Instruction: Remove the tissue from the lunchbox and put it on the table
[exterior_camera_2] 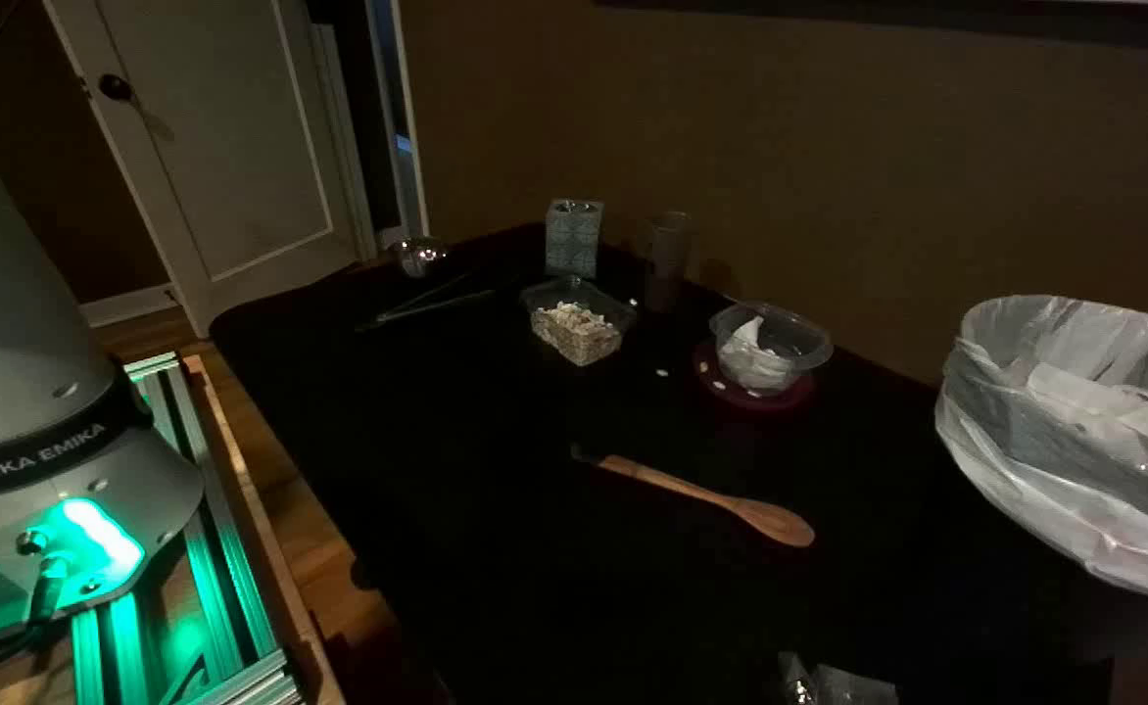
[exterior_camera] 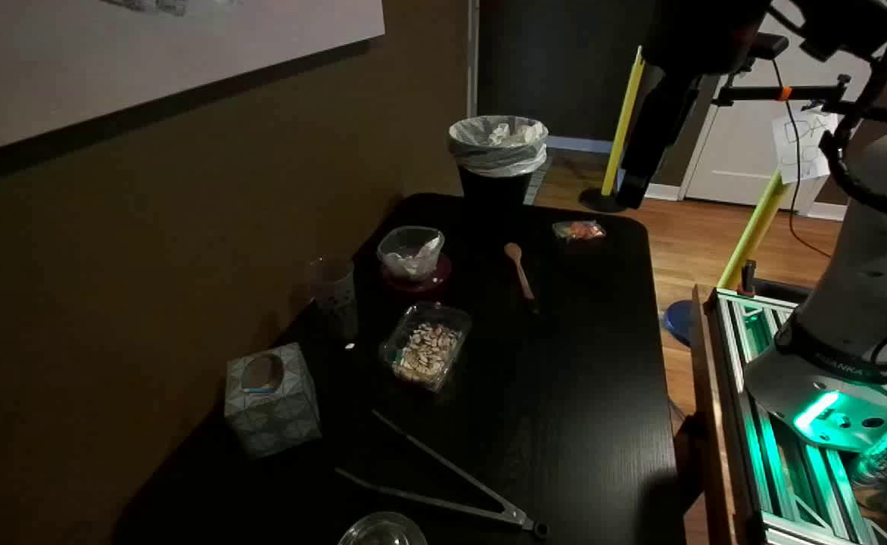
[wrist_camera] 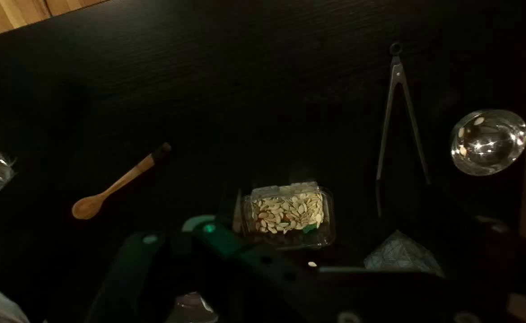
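Observation:
The white crumpled tissue [exterior_camera: 413, 263] [exterior_camera_2: 750, 354] lies inside the lunchbox, a clear round bowl [exterior_camera: 392, 244] [exterior_camera_2: 797, 343] on a dark red round base [exterior_camera: 437, 277] [exterior_camera_2: 797, 394], in both exterior views. Part of the bowl [wrist_camera: 191, 309] shows at the bottom of the wrist view, mostly hidden by my gripper. The black table [exterior_camera: 564, 393] [exterior_camera_2: 456, 441] [wrist_camera: 245, 89] carries it. My gripper [exterior_camera: 633, 191] hangs in the air above the table's far right corner, well apart from the lunchbox. In the wrist view the dark fingers [wrist_camera: 335, 220] look apart with nothing between them.
A clear container of seeds [exterior_camera: 428, 348], a patterned box [exterior_camera: 273, 405] and a tall cup [exterior_camera: 335, 299] stand near the lunchbox. Tongs [exterior_camera: 443, 481], a wooden spoon [exterior_camera: 519, 269], a small packet [exterior_camera: 580, 229] and a clear bowl [wrist_camera: 489, 142] lie around. A lined bin [exterior_camera: 496, 159] stands behind.

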Robot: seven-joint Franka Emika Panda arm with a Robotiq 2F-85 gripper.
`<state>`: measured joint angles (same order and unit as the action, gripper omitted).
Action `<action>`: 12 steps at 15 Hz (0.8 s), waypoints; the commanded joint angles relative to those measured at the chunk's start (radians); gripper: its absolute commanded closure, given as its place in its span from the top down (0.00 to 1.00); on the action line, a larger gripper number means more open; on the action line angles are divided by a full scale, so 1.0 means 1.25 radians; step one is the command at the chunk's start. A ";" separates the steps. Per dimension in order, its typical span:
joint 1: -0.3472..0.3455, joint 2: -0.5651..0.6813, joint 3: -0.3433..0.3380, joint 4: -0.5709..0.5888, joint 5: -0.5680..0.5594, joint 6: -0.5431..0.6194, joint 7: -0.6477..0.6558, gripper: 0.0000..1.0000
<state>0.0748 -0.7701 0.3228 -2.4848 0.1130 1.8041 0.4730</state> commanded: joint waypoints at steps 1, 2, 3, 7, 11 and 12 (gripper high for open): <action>0.003 0.001 -0.003 0.002 -0.002 -0.002 0.002 1.00; 0.003 0.001 -0.003 0.002 -0.002 -0.002 0.002 1.00; 0.003 0.001 -0.003 0.002 -0.002 -0.002 0.002 1.00; -0.017 0.016 -0.006 0.008 -0.006 0.012 0.020 1.00; -0.103 0.074 -0.047 0.044 -0.049 0.049 0.050 1.00; -0.130 0.099 -0.063 0.062 -0.061 0.059 0.055 1.00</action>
<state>-0.0152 -0.7398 0.2871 -2.4701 0.0789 1.8487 0.5087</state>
